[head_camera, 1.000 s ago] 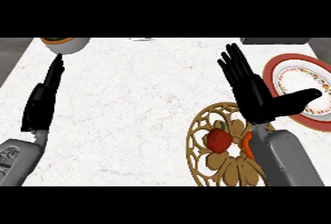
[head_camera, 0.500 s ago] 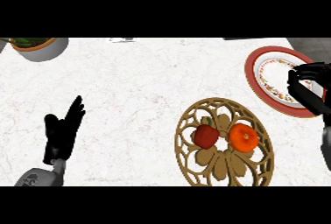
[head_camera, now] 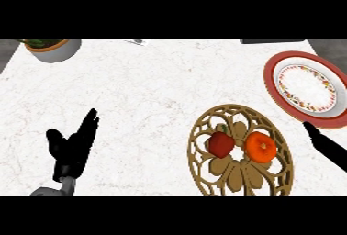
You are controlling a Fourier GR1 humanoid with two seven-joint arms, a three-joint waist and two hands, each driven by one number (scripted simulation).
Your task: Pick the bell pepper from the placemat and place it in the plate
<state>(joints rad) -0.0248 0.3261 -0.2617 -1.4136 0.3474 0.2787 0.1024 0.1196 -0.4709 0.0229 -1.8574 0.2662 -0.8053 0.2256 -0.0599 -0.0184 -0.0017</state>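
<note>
A red bell pepper [head_camera: 221,144] sits untouched on the round, golden openwork placemat [head_camera: 238,151] near the front right of the white marble counter [head_camera: 156,92], just beside a round orange fruit [head_camera: 260,147]. The red-rimmed white plate with a floral band [head_camera: 305,88] lies by the counter's right edge, beyond the placemat. The robot's left hand [head_camera: 73,146] rests near the front left, fingers straight and holding nothing. Only a sliver of the right hand [head_camera: 325,144] shows at the right edge; whether its fingers are apart or together cannot be told. The risk ahead: with the two so close, a reach could catch or knock the orange fruit instead of the pepper.
</note>
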